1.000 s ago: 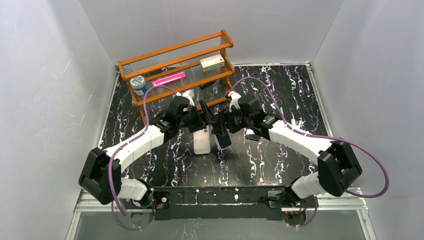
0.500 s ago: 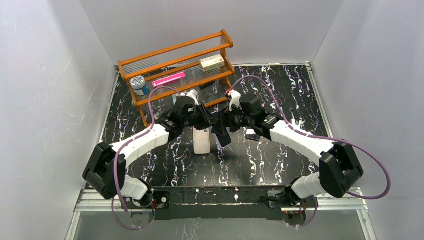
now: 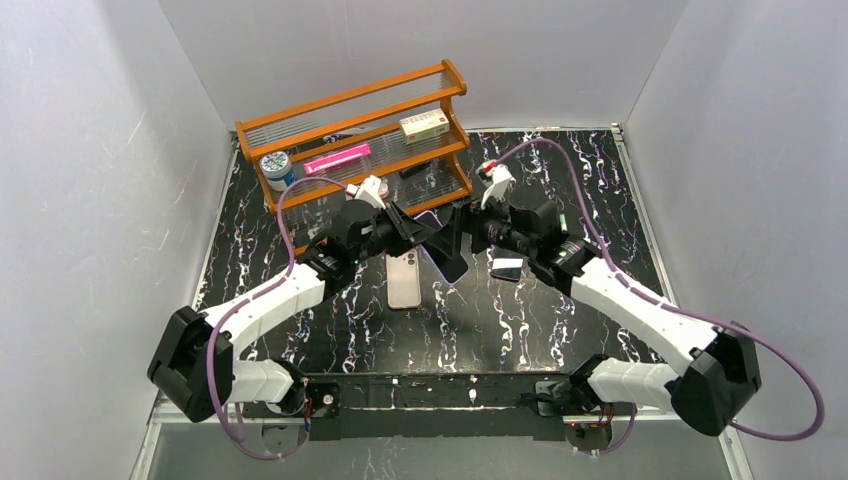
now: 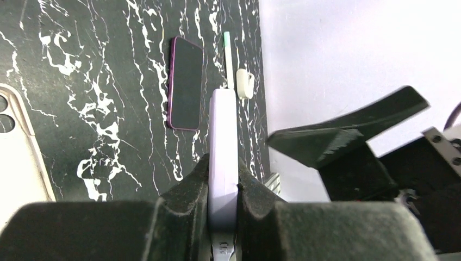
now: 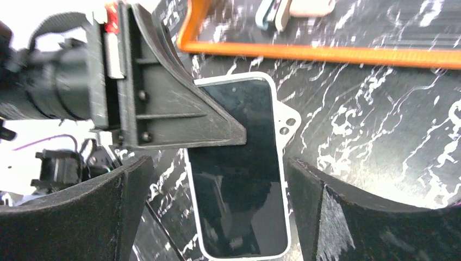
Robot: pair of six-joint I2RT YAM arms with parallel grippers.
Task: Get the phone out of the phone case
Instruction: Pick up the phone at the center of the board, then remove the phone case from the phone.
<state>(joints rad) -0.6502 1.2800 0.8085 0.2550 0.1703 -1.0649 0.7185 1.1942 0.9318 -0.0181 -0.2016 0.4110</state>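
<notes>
Left gripper (image 4: 223,174): clenched on the phone (image 5: 244,217), pads against its front and back near one top corner.
Right gripper (image 5: 212,179): spread wide, holding nothing. Its fingers straddled the phone's width, one just beside the pale edge — touching or not, I could not tell.
Phone: in the air above the table (image 3: 480,330), tilted, its far end unsupported.
Case: I could not tell whether the pale rim round the screen was the case. A pale slab (image 3: 404,285) with two camera rings lay flat below, and I could not say whether it was a phone or an empty case.
Risk, slip: I judged one corner pinch a poor hold on a long slab. Its weight could pivot it between the pads and drop it onto the pale slab.
Risk, knock: closing my right fingers off-centre could push the phone out of the left pinch.
Risk, squeeze: if the case was on, pressing front and back would clamp both together — a pull would move both.
Left arm: reached in from the left, elbow low, wrist rolled.
Right arm: stretched in from the right, gripper facing the left one, near the shelf (image 5: 326,53).
</notes>
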